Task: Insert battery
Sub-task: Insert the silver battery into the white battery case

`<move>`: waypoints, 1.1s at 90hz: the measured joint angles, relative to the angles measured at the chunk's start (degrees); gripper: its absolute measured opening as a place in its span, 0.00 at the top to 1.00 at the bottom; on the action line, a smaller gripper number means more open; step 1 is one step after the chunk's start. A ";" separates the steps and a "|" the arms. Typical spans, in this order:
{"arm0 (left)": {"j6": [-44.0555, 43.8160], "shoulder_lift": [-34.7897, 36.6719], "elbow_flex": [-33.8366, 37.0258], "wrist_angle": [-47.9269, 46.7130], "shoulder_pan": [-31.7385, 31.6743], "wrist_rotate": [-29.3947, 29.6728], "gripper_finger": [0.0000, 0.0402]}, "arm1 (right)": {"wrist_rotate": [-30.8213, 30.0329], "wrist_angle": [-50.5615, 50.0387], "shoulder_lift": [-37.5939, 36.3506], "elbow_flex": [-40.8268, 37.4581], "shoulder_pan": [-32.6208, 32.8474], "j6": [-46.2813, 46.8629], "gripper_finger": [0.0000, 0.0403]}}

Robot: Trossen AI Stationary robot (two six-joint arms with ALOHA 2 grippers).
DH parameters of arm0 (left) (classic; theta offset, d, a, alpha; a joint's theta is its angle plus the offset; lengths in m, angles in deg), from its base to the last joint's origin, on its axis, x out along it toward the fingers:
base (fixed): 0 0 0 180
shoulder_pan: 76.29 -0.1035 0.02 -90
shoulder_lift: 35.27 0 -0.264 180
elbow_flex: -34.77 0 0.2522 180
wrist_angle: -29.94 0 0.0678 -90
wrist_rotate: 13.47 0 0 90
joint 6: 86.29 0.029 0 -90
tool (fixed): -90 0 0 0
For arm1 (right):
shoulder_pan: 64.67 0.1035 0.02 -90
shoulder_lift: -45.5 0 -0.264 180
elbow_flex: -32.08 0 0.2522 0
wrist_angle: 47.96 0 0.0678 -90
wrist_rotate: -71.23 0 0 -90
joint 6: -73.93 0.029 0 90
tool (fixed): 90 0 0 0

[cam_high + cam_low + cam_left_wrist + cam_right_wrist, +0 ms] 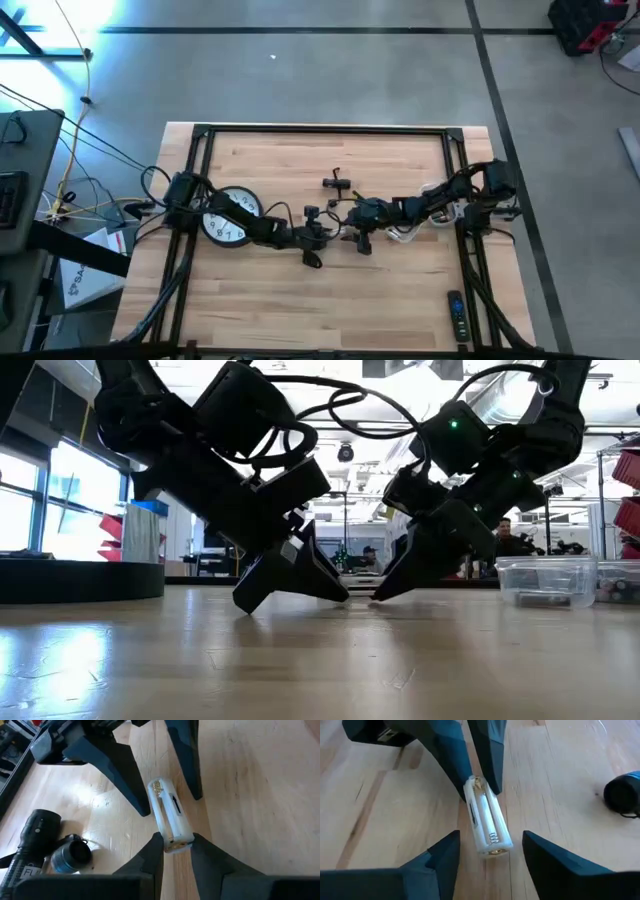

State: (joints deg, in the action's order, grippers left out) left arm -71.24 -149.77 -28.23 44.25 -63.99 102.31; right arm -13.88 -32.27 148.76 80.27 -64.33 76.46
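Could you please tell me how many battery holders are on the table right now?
1: the white battery holder lies on the table, one end pinched by the left gripper. Others may be hidden.

Robotics lab: workbenches (540, 565), equipment racks (625, 490).

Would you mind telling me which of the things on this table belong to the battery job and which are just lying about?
In the job: white battery holder; left gripper pinching one end; right gripper open around the other end; probably the black flashlight.
Lying about: clock; remote control; clear plastic box.
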 joint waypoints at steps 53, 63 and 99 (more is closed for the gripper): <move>-2.85 -0.13 0.00 -0.13 -0.10 0.04 0.83 | 0.10 0.00 0.00 -0.01 0.01 -1.47 0.86; -6.89 -0.15 0.04 -0.36 -1.11 -0.88 0.78 | -0.37 -0.04 0.00 -0.01 0.00 -1.47 0.85; -19.68 0.00 0.04 -0.96 -7.44 -15.53 0.64 | -1.37 -0.02 0.00 0.00 0.00 -4.09 0.85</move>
State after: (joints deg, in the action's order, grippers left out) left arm -90.92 -149.77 -28.18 43.29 -71.43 86.78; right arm -15.26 -32.29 148.76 80.27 -64.33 72.37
